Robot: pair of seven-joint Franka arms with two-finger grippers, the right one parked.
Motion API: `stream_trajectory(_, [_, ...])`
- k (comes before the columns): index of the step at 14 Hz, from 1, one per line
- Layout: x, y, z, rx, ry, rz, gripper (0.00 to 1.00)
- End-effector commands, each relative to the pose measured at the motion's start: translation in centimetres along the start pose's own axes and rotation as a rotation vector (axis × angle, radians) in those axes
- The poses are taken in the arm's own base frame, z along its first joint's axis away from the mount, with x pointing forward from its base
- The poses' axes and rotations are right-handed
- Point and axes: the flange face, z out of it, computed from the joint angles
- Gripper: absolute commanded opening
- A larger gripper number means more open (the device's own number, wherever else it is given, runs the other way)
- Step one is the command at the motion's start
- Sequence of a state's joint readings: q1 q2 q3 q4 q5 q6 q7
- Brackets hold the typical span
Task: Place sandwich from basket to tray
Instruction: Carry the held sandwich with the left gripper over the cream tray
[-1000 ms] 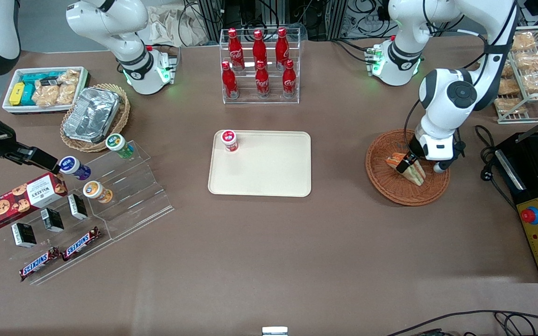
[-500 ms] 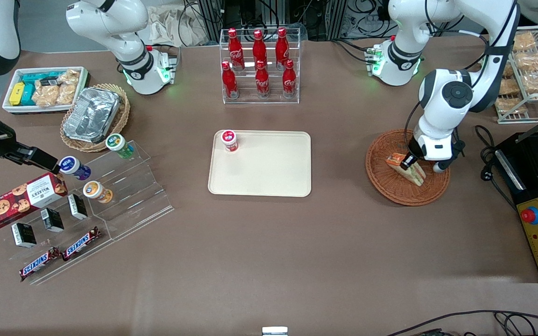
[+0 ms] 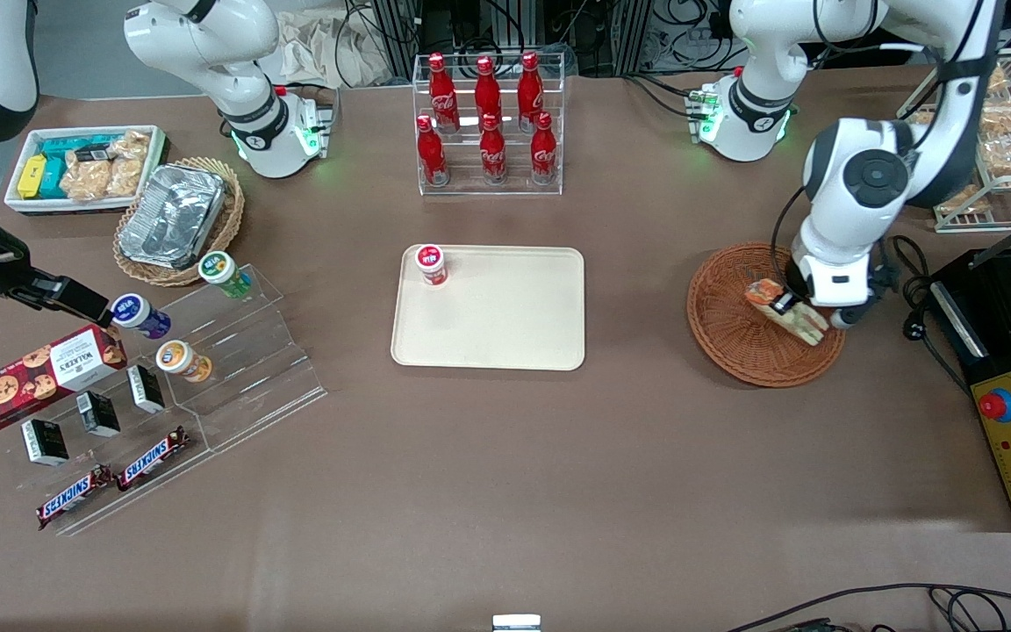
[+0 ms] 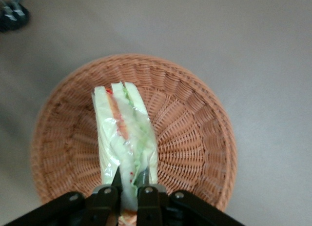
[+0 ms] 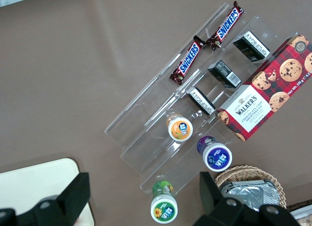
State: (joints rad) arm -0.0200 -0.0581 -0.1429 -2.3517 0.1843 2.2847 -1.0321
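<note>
Jaws clamped narrowly on the wrapped sandwich (image 4: pixel 126 138), the gripper (image 3: pixel 788 304) hangs over the basket (image 3: pixel 725 329), gripping one end, apparently for carrying to the tray (image 3: pixel 505 325).

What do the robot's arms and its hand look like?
The arms are glossy white with rounded joints, dark grey caps and bands, green lights at the bases and black cables. The working arm's hand is a white block with slim black fingers.
</note>
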Motion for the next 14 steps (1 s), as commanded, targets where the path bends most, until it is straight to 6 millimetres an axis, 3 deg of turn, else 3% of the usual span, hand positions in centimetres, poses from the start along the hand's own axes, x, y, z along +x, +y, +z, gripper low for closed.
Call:
stream_trajectory(1, [2.0,2.5,-6.9,0.06,0.001,0.014,0.0])
stream_trajectory(2, [2.7,2.9,-9.0,0.072,-0.009,0.036,0.0])
stream_trajectory(3, [3.4,3.0,-12.9,0.086,-0.053,0.064,0.0])
stream_trajectory(5, [4.1,2.7,-17.4,0.063,-0.1,0.121,0.0])
stream_trajectory(6, [4.3,2.3,-18.8,0.067,-0.129,0.139,0.0])
stream_trajectory(10, [3.5,2.6,-20.3,0.051,-0.16,0.221,0.0])
stream_trajectory(14, [-1.2,5.7,-20.7,0.041,-0.17,0.307,0.0])
